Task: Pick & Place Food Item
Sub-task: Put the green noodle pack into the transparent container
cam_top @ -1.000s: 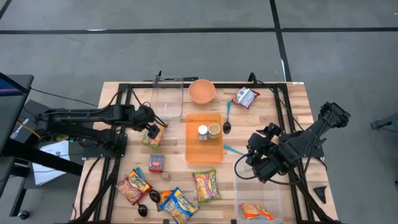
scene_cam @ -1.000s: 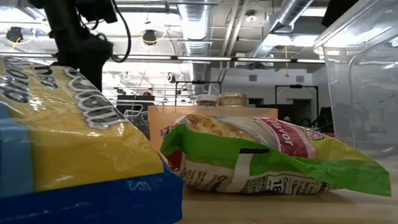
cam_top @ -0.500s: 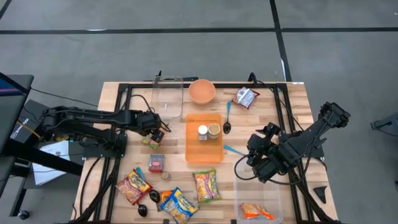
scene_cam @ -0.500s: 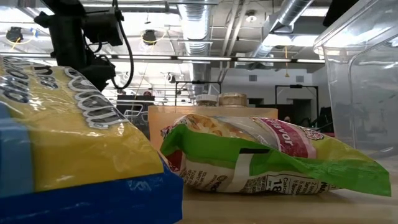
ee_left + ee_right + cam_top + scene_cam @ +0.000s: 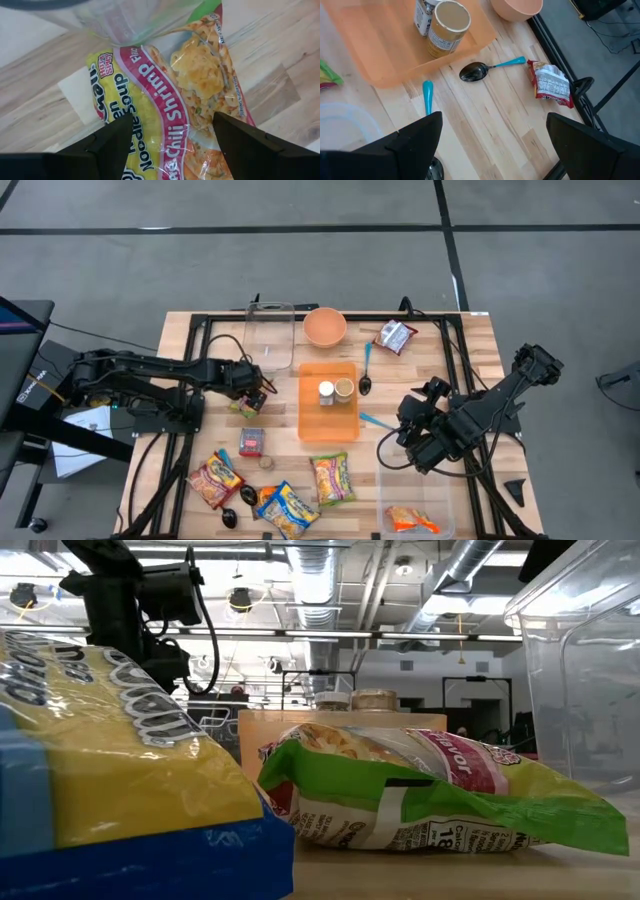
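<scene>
Your left gripper (image 5: 255, 393) sits left of centre in the high view, just below the clear container (image 5: 270, 335) and left of the orange tray (image 5: 327, 425). Its fingers (image 5: 105, 142) are over the chili shrimp noodle soup packet (image 5: 170, 110); in the left wrist view both fingertips are over the middle of the packet, but you cannot tell whether they are pressing it or standing just clear. The packet lies flat on the desk (image 5: 470, 360), a little apart from the clear container.

Your right gripper (image 5: 410, 428) waits at the right of the high view, beside the tray, with its fingers (image 5: 415, 145) spread wide and nothing between them. Below it in the right wrist view you see the black-bowled spoon (image 5: 487, 69), a small red and white packet (image 5: 550, 84), and two jars (image 5: 442, 22) standing on the tray.
</scene>
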`<action>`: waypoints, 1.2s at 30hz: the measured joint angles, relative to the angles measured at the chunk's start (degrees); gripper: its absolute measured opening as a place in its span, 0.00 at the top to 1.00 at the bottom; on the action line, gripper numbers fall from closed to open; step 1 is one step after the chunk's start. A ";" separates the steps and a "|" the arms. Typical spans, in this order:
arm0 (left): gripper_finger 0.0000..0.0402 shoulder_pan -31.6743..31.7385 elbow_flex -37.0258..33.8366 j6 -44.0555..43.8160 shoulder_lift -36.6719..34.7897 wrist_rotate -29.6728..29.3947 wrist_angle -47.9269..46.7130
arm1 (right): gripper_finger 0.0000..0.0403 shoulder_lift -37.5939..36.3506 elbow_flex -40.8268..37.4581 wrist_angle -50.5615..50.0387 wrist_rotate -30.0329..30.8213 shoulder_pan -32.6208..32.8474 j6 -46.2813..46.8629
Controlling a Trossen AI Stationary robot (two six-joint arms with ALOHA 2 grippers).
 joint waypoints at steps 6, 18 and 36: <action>0.33 -1.63 -0.01 1.48 -0.17 1.86 -0.23 | 0.12 -0.01 0.00 -0.01 -0.04 0.00 0.02; 0.58 -4.58 -0.02 2.73 -0.17 2.49 -0.24 | 0.12 0.00 0.00 -0.01 -0.17 0.00 0.02; 1.00 -4.58 -0.30 12.63 -3.87 3.12 -0.80 | 0.12 -0.01 0.00 0.01 0.96 0.00 0.02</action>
